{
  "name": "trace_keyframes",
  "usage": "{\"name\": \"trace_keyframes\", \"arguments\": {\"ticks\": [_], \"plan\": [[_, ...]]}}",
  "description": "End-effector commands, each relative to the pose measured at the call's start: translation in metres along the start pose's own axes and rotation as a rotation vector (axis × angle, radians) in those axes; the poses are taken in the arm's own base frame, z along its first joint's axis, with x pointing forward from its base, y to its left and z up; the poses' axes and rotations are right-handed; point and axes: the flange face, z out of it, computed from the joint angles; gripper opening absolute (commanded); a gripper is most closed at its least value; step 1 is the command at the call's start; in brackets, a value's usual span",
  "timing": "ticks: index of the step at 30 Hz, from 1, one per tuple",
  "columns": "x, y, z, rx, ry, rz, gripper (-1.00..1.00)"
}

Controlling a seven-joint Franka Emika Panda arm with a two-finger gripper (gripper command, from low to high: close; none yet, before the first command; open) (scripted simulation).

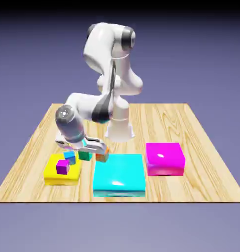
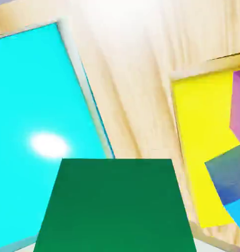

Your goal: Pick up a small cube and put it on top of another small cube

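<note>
On the tabletop (image 1: 190,123), going left to right in the exterior view, lie a yellow block (image 1: 52,173), a cyan block (image 1: 119,176) and a magenta block (image 1: 165,158). A purple cube (image 1: 62,167) sits on the yellow block, with a light-blue cube (image 1: 69,156) at its 1 o'clock, on the block's far edge. An orange-topped cube (image 1: 102,156) shows just beyond the cyan block's far left corner.

The gripper (image 1: 85,150) hangs low between the yellow and cyan blocks, pinching the green cube (image 1: 85,155); in the hand view that cube (image 2: 114,204) fills the lower middle and hides the fingertips, so the grasp is judged from how it sits there. It seems lifted a little off the wood, at 3 o'clock of the light-blue cube and close beside it.

By my reading the pick is done and the placing is left: the green cube is not yet over any other cube. It still needs carrying above one of the small cubes, most likely the light-blue or purple one nearby, then lowering squarely and letting go. Which cube is meant I cannot tell.

No brands, labels or writing show anywhere.
</note>
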Motion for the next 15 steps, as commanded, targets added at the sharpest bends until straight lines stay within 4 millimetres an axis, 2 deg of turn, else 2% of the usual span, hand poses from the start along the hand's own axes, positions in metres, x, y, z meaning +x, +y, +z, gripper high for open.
{"name": "trace_keyframes", "arguments": {"ticks": [1,5,7,11,12,13,14,15], "plan": [[-0.01,0.006,0.002,0.002,-0.004,0.011,-1.0],[-0.048,0.03,0.015,0.015,-0.026,0.055,-1.0],[-0.053,0.034,0.018,0.017,-0.029,0.062,-1.0],[-0.048,0.026,0.081,0.017,-0.029,0.062,-1.0],[-0.047,0.026,0.085,0.016,-0.029,0.062,-1.0],[-0.047,0.026,0.085,0.016,-0.029,0.062,1.0],[-0.047,0.026,0.085,0.016,-0.029,0.062,1.0],[-0.048,0.027,0.069,0.017,-0.029,0.062,1.0]]}}
